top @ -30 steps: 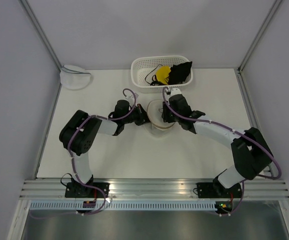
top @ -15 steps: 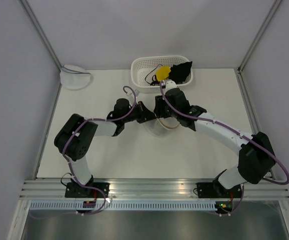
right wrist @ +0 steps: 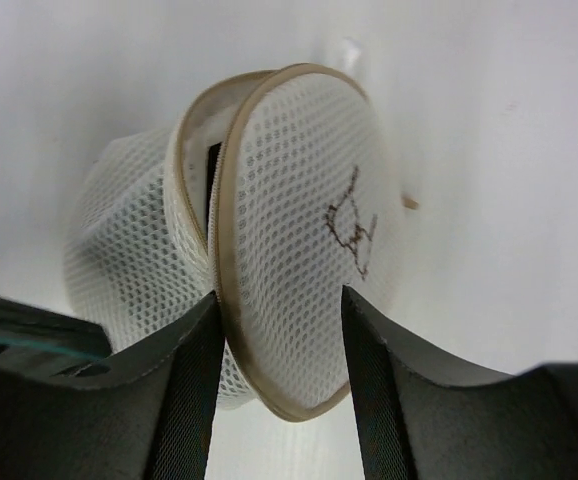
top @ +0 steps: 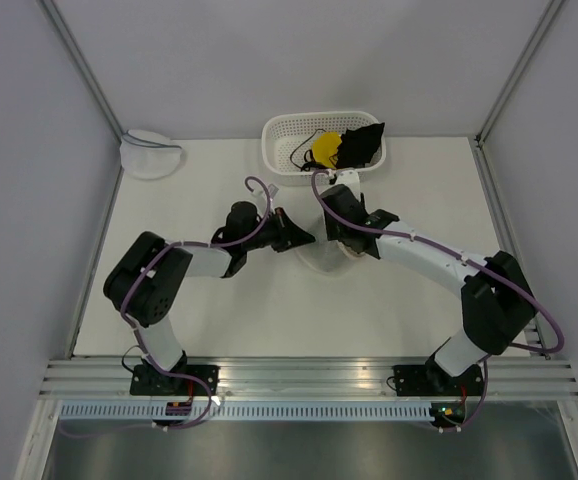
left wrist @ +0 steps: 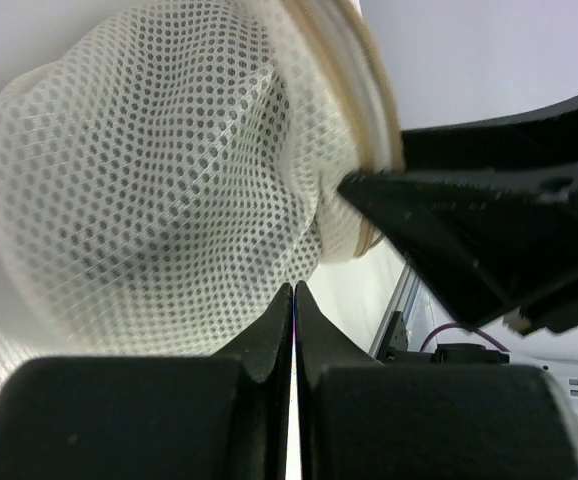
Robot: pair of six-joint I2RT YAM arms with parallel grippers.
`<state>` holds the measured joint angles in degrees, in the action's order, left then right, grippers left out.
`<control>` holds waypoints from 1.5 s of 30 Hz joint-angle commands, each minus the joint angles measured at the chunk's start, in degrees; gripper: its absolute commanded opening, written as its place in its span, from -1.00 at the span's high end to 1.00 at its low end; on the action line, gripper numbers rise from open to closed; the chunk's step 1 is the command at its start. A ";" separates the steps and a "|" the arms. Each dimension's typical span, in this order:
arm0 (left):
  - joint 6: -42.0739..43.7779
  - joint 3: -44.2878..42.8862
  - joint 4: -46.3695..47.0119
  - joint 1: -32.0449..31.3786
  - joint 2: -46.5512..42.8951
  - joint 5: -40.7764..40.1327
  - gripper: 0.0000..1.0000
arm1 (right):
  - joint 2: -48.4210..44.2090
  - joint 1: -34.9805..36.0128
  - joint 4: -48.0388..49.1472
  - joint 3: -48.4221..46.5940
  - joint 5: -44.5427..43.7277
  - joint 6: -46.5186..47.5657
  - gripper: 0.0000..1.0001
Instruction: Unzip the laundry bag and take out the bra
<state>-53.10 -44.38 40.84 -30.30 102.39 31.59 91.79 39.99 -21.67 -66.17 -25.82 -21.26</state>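
Observation:
The laundry bag (right wrist: 299, 230), white mesh with a tan rim, stands on edge with its zip gaping and a narrow dark gap showing inside. In the top view only a bit of the laundry bag (top: 321, 262) shows beneath both grippers. My left gripper (left wrist: 294, 288) is shut, its tips pinching the mesh at the bag's side; from above the left gripper (top: 307, 238) points right. My right gripper (right wrist: 279, 295) is open, its fingers astride the tan-rimmed flap without squeezing it; from above the right gripper (top: 336, 246) is over the bag. The black bra (top: 361, 146) lies in the basket.
A white slotted basket (top: 281, 128) at the back also holds a yellow round item (top: 326, 149). A second white pouch with a grey-blue rim (top: 149, 153) lies at the back left corner. Metal frame posts stand at the table's back corners.
The right gripper's jaws have widened around the flap and its arm has shifted. The bag, already raised between the grippers before, has stayed in about the same place. The left gripper stayed shut.

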 commanded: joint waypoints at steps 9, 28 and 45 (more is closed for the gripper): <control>2.74 3.77 0.64 -0.19 -2.11 -0.92 0.95 | -7.86 -2.02 -5.48 0.17 -17.41 -0.72 -0.12; 3.79 3.69 -2.95 -0.63 -8.86 -1.53 0.44 | -16.10 -13.53 4.07 8.33 -7.79 2.71 -0.04; 19.87 -25.12 -43.64 -9.33 -5.72 -21.81 -0.59 | -6.89 -14.59 4.88 7.90 -7.58 1.74 0.53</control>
<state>-38.70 -65.80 9.37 -39.13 93.12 17.37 84.66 25.96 -17.21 -56.14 -32.18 -19.16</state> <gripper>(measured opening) 0.794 0.279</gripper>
